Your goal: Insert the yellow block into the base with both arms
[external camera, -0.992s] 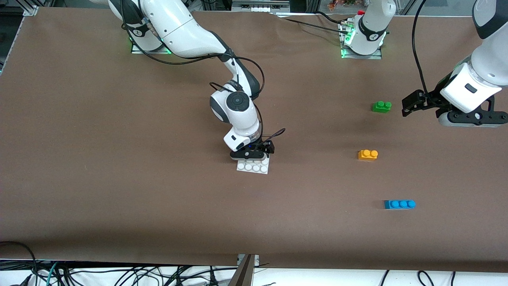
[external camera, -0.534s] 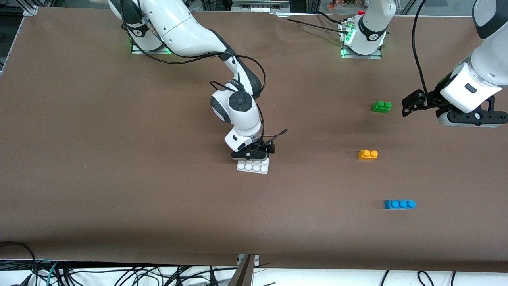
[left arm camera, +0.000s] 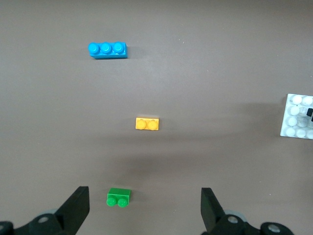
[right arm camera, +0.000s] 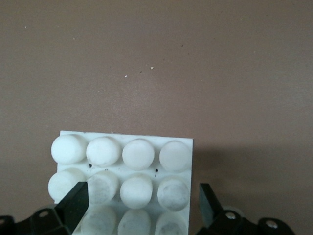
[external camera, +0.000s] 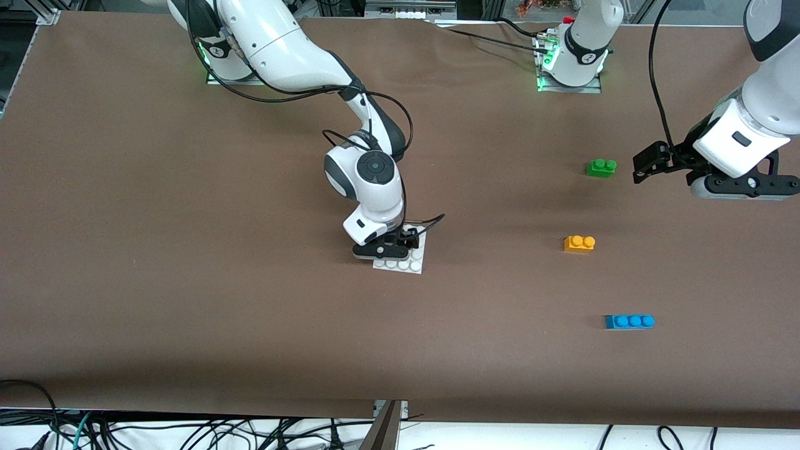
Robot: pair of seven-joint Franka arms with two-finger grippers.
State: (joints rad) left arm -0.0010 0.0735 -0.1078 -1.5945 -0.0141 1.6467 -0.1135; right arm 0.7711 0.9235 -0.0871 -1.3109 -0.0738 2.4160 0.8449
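The yellow block [external camera: 579, 243] lies on the table toward the left arm's end; it also shows in the left wrist view [left arm camera: 147, 123]. The white base [external camera: 403, 265] lies mid-table and shows in the left wrist view [left arm camera: 296, 117]. My right gripper [external camera: 382, 251] is open and low over the base [right arm camera: 122, 161]. In the right wrist view [right arm camera: 142, 205] one finger stands over the base's studs and the other just off its edge. My left gripper [external camera: 740, 187] is open and empty in the air, over the table beside the green brick; it also shows in its wrist view [left arm camera: 144, 210].
A green two-stud brick [external camera: 601, 167] lies farther from the front camera than the yellow block, also in the left wrist view [left arm camera: 119, 197]. A blue three-stud brick [external camera: 629, 321] lies nearer, also in the left wrist view [left arm camera: 108, 50]. Cables hang at the table's front edge.
My right gripper has shifted over the base toward the right arm's end, uncovering more of the base's studs. The base, the bricks and the left arm have not moved.
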